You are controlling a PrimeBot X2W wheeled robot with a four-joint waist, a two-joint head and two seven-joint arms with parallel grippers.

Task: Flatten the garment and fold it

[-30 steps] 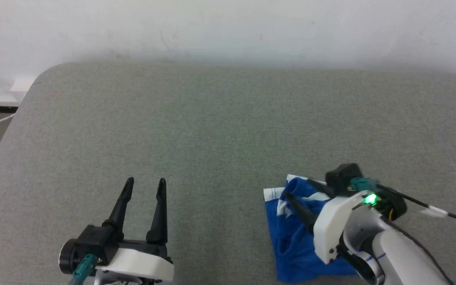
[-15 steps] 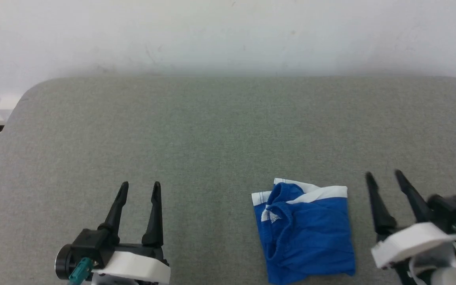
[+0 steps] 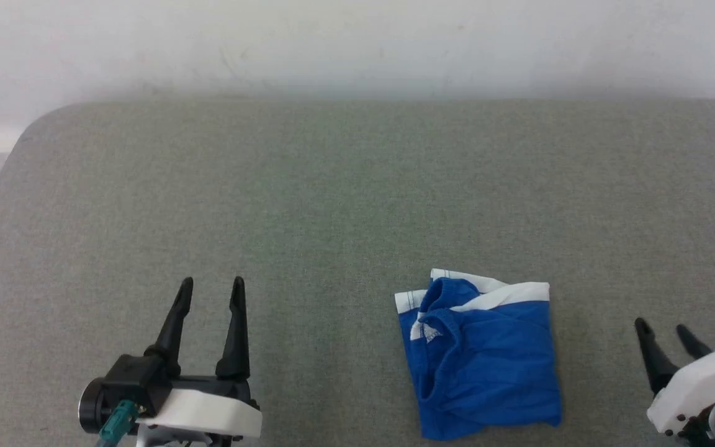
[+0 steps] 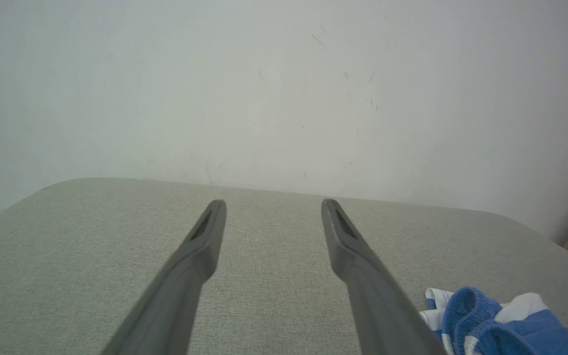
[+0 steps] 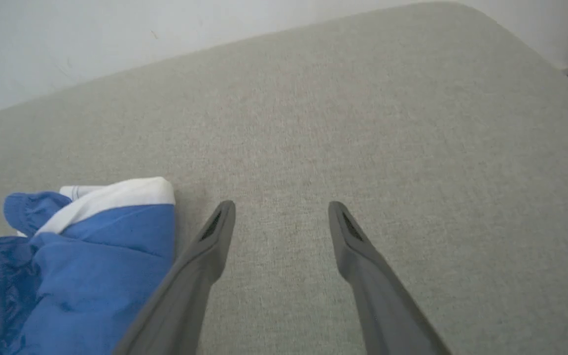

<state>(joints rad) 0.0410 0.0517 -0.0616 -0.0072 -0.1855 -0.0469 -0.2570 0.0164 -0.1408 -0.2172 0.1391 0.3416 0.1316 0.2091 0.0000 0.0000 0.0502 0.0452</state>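
1. Grey padded table [image 3: 332, 186]: carries the shorts.
2. Blue shorts [image 3: 488, 366]: folded in a rough square, right of centre, near the front edge.
3. Left gripper [image 3: 210, 282]: jaws wide apart, empty, well left of the shorts.
4. Right gripper [image 3: 661, 326]: jaws wide apart, empty, near the shorts' right edge, not touching.

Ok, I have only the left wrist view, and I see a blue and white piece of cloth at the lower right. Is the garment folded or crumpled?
Observer: In the head view the garment is a compact, roughly square bundle, its waistband bunched at the left side.
Operator: Where is the right gripper?
Observer: The right gripper is at the garment's right, apart from it, open, holding nothing.
Operator: Does my left gripper touch the cloth?
Observer: No, the left gripper stands well to its left, over the bare grey surface.
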